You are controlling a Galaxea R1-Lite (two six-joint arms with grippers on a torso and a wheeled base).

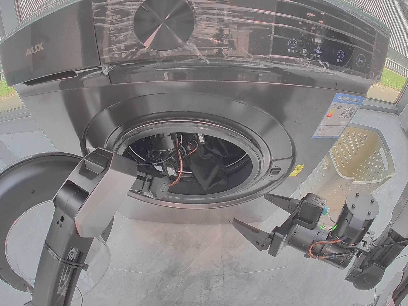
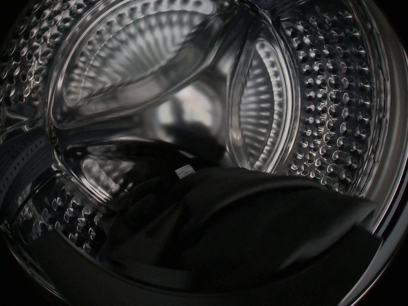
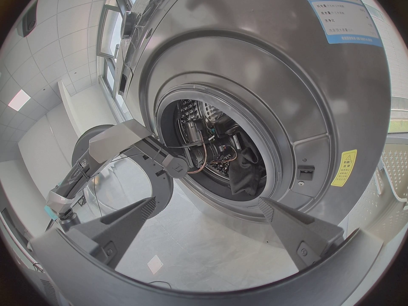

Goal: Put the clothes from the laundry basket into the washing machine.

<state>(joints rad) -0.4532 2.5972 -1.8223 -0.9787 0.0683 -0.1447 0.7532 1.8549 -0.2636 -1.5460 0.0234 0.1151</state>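
1. Nearest, the right end effector (image 1: 250, 209) hangs over the floor (image 1: 178, 251) before the washer (image 1: 204, 103), spread wide and holding nothing.
2. The basket (image 1: 361, 158) stands just right of the washer; its visible walls are bare.
3. The left arm (image 1: 97, 192) reaches through the washer's mouth. Whether the left end effector (image 1: 193, 145) grips anything cannot be told.
4. A dark cloth (image 1: 208, 166) hangs beside that wrist, low at the front of the drum (image 2: 331, 86).
5. Likely risk: drawing the arm back could drag the cloth over the rim onto the floor, or the wrist cable (image 1: 180, 166) could snag it.
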